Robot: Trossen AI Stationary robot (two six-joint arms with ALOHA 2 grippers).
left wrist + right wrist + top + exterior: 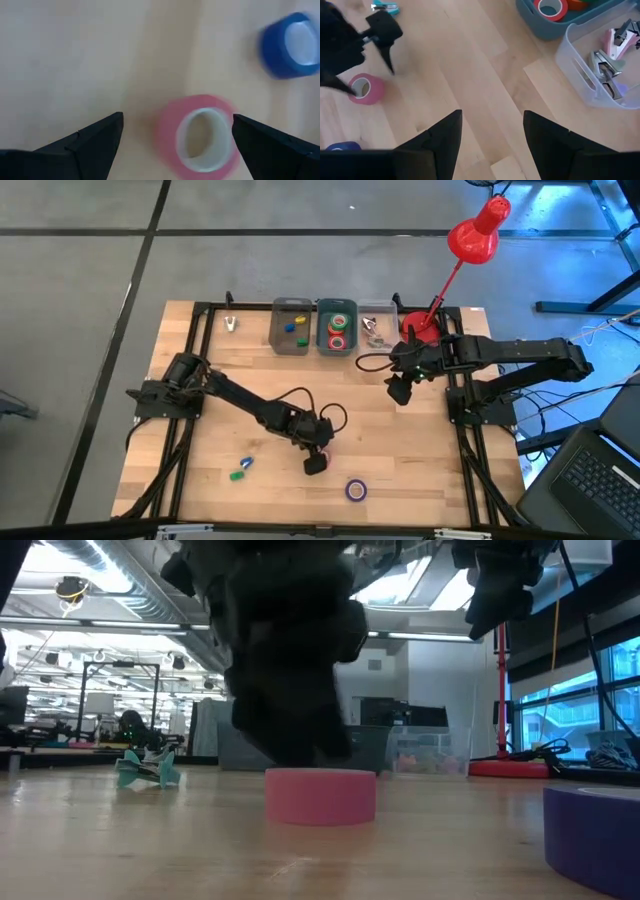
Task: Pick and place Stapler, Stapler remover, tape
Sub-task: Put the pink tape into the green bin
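left end effector (175, 137): wide open, fingers on both sides of the pink tape (197, 137), holding nothing
pink tape: flat on the counter (250, 510), near the purple tape (356, 490)
right end effector (492, 130): open, empty, beside the clear bin (585, 75), well apart from the pink tape
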